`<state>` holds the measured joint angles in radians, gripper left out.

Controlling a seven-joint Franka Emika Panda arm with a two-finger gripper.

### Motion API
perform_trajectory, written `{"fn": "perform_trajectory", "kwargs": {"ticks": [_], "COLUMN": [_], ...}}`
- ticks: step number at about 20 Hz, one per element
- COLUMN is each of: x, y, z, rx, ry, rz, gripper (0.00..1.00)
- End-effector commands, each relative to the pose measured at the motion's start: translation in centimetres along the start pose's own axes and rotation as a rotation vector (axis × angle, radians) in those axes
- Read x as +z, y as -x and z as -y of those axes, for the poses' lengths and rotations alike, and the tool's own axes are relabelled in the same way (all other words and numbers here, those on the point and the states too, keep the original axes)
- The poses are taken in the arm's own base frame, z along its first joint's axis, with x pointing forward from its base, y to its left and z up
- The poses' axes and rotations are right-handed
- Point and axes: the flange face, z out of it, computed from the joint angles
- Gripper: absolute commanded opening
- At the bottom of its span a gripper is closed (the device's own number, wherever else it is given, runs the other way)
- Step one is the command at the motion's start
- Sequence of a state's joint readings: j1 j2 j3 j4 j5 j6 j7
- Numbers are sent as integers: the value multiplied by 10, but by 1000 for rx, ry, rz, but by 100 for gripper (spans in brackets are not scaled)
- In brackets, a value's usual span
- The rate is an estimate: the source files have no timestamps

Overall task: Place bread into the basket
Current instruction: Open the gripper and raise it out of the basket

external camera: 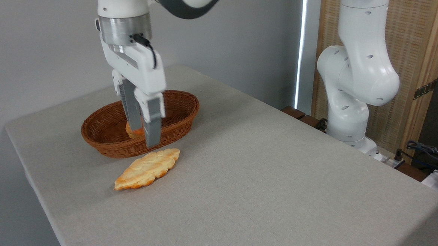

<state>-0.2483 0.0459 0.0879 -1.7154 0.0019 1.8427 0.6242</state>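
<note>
My white arm reaches in from its base at right, wrist turned straight down, the gripper [143,134] vertical, its two grey fingers [152,125] set wide apart.

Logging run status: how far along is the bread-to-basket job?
Done: the orange bun is already carried over and sits low inside the wicker basket. In hand: nothing; the tool has its fingers open and has let go of the bun. Left: put the leaf-shaped bread in the basket. The flat leaf-shaped bread lies on the table in front of the basket.
</note>
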Motion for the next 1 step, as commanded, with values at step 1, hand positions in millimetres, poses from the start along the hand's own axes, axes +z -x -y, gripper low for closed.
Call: {"fn": "perform_trajectory", "kwargs": {"ticks": [1], "x": [-9], "y": [22], "z": [28], "rx": [-67], "ry": [-17], "rz": [-3], "gripper": [100]}}
